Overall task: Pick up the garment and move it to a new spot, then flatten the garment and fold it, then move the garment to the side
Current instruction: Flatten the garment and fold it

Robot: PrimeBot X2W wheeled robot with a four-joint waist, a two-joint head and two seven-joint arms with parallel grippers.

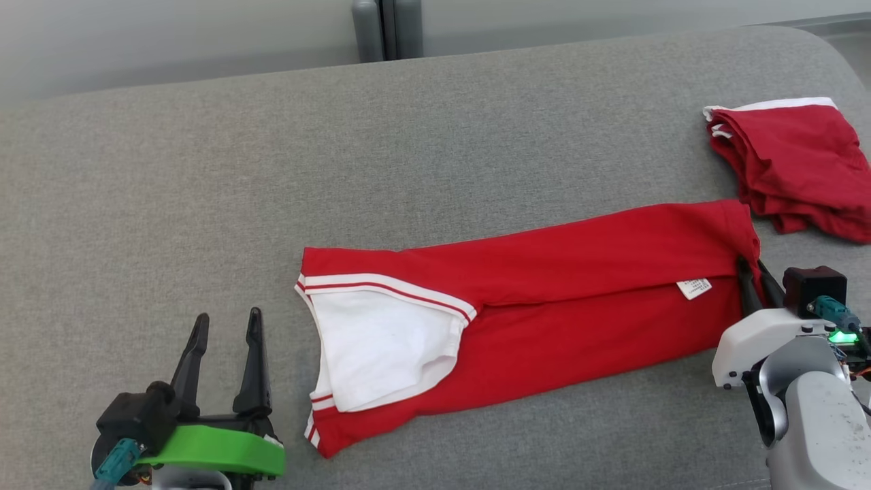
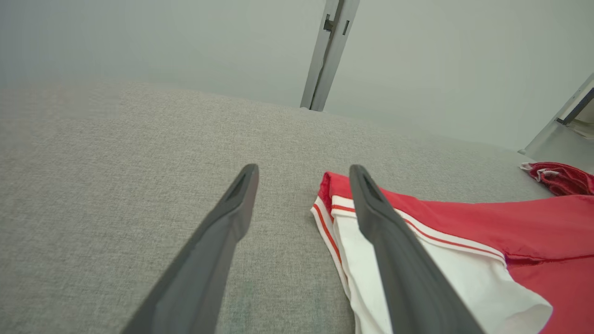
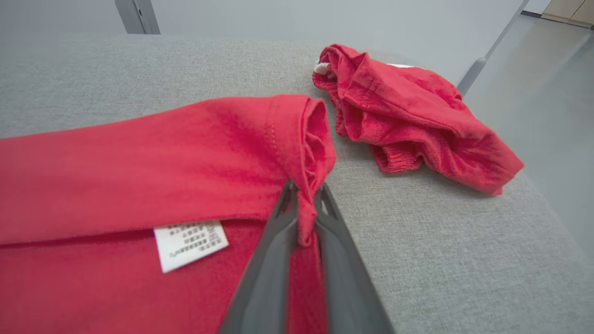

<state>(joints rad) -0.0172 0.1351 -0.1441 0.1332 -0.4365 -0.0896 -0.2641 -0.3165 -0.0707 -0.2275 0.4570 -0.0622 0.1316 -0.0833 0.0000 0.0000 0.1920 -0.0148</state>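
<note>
Two red garments: a folded shirt (image 1: 544, 292) near, a crumpled garment (image 1: 796, 163) far right. One white label (image 1: 694, 288), print seemingly illegible. Right gripper (image 3: 304, 204) pinches the shirt's hem; left gripper (image 1: 224, 327) spread.

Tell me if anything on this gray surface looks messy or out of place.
A second red garment lies crumpled at the far right. The long garment shows its care label, and its hem is bunched where the right end effector pinches it.
</note>
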